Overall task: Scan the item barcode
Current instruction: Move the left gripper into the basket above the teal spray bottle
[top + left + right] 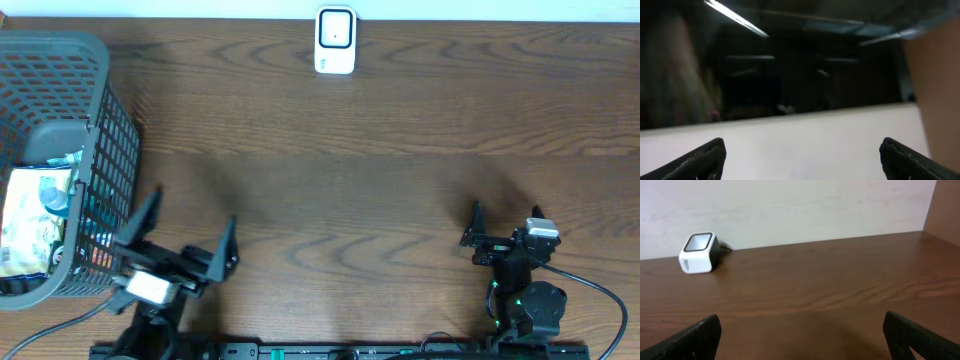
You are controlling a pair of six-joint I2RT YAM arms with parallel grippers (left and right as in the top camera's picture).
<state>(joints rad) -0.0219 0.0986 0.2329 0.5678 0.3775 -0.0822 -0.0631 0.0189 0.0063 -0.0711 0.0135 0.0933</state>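
Note:
The white barcode scanner stands at the table's far edge, and it also shows in the right wrist view as the scanner, far off to the left. Items lie in the grey mesh basket at the left: a white and yellow packet and something blue-capped. My left gripper is open beside the basket's near right corner, holding nothing. Its fingers frame only a blurred white wall. My right gripper is open over bare table at the near right, with fingers wide apart.
The brown wooden table stretches between both arms and the scanner. A cable trails from the right arm's gripper. A pale wall rises behind the table.

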